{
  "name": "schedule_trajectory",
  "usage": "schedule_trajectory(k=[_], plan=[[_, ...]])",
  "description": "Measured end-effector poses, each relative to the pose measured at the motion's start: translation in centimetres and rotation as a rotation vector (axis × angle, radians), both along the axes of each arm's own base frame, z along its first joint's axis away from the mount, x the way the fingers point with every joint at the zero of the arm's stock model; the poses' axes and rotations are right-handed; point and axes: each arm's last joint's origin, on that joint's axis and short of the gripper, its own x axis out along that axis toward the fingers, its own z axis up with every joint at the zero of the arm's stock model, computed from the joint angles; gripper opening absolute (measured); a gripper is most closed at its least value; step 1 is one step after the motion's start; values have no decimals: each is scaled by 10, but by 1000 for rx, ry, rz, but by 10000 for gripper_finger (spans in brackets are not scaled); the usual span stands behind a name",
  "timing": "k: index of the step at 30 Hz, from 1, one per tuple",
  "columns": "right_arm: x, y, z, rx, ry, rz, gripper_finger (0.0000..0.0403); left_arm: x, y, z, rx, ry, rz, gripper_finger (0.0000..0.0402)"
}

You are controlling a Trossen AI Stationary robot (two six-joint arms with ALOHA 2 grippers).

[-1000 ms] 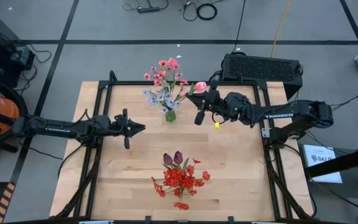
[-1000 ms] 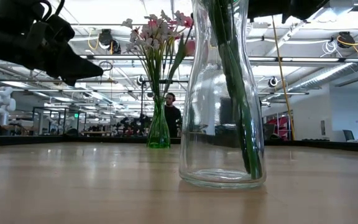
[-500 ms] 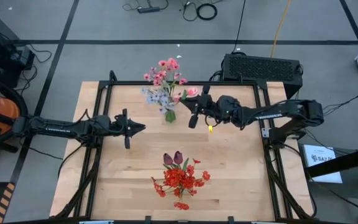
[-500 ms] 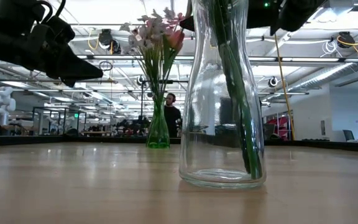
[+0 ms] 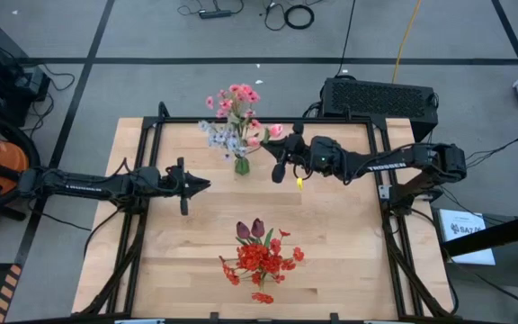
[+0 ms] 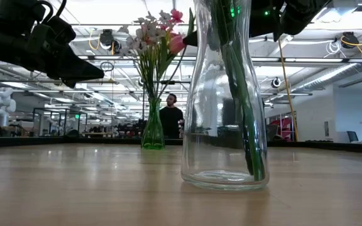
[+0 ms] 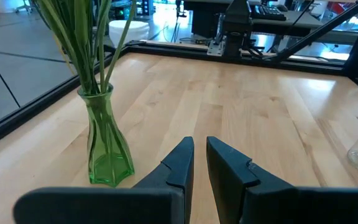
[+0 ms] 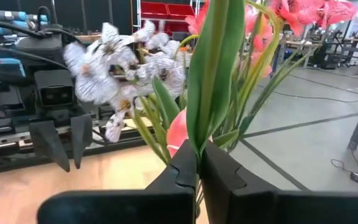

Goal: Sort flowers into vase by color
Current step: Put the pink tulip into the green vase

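A green vase [image 5: 242, 166] stands at the table's far middle with pink blossoms [image 5: 236, 97] and pale lavender sprigs [image 5: 221, 135] in it. My right gripper [image 5: 271, 146] is just to its right, level, shut on a pink bud flower [image 8: 178, 132]; the bud [image 5: 276, 132] stands among that bunch's right side. A clear glass vase [image 6: 225, 144] near the front edge holds red clusters [image 5: 261, 259] and dark maroon tulips [image 5: 250, 229]. My left gripper [image 5: 207, 184] hovers left of centre, its fingers [image 7: 199, 158] a narrow gap apart, with nothing between them. My right gripper pinches the pink bud flower's green stem and leaf [image 8: 205, 134] just below the bud, between its two fingers. The fingers come level from the table's right. The bud [image 6: 176, 43] stands high above the table beside the green vase's blossoms; the stem's lower end does not show.
A black box [image 5: 380, 97] sits behind the table's far right corner. Dark rails [image 5: 151, 135] frame the tabletop. Bare wood lies between the two vases and at the right half. A person [image 6: 170, 116] stands far back in the room.
My right gripper has gone toward the table's left edge and a little down, carrying the pink bud into the right side of the green vase's bunch. The green vase and its flowers have shifted a little toward the left edge.
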Motion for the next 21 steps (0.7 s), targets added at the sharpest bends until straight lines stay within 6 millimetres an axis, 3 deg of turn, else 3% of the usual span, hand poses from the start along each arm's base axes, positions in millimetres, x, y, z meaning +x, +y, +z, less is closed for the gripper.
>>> schedule_trajectory(k=[7,21], plan=[[0,0,10,-22,-103,25,0,0,0,1,-1,-6,0,49],[1,3,13,-32,-126,100,0,0,0,1,-25,-13,5,49]])
